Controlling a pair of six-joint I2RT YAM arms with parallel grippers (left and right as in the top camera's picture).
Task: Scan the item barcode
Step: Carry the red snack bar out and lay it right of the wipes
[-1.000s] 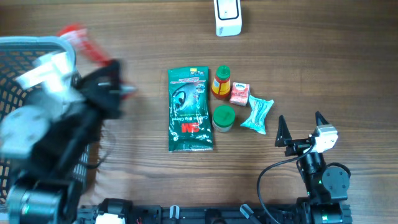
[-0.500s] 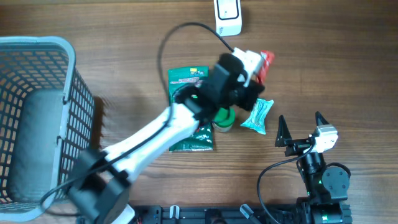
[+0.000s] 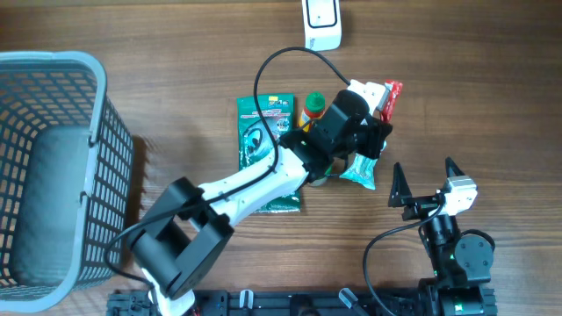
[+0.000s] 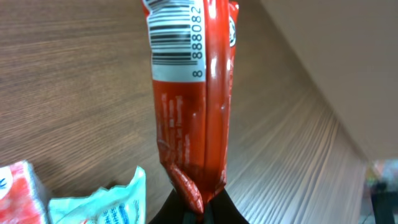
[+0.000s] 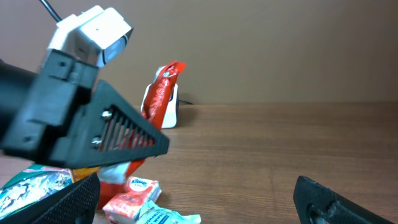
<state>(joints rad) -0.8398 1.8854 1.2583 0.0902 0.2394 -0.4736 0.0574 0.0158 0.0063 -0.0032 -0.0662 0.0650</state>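
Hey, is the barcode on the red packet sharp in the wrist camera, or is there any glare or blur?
Left wrist: the barcode is sharp, though a glare streak runs down the red packet, and the upper-right background is blurred. Overhead: evenly lit, with no motion blur.

The packet is glossy red, with a white panel at its upper end printed with black barcode bars and black digits. The worktop is brown wood with fine darker grain. At its left edge the basket is pale grey-blue, its walls an open grid. Near the middle, the pouch is dark green, printed in white with a red logo. The bottle has a green cap and a yellow and red label. The tissue pack is turquoise and white. The scanner at the far edge is white. The small box is red and white.
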